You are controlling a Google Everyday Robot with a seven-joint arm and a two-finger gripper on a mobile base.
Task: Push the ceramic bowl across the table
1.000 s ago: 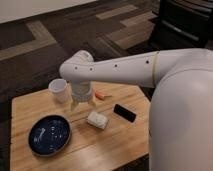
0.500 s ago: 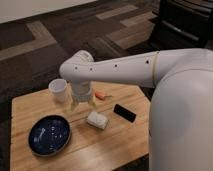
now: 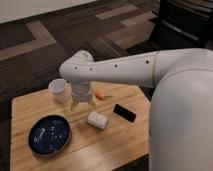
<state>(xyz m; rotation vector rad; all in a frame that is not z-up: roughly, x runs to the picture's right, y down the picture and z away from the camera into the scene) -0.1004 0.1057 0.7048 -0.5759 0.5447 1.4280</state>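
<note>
The ceramic bowl (image 3: 49, 135), dark navy blue with faint white speckles, sits on the front left of the light wooden table (image 3: 125, 142). My gripper (image 3: 83, 104) hangs from the white arm over the middle of the table, above and to the right of the bowl, apart from it. Its fingers point down toward the tabletop.
A small white cup (image 3: 58, 90) stands at the back left, close to the gripper. A white wrapped packet (image 3: 97, 120) lies just below the gripper. An orange item (image 3: 101, 95) lies behind it, and a black phone (image 3: 124, 113) lies to the right. My white arm (image 3: 165, 85) covers the right side.
</note>
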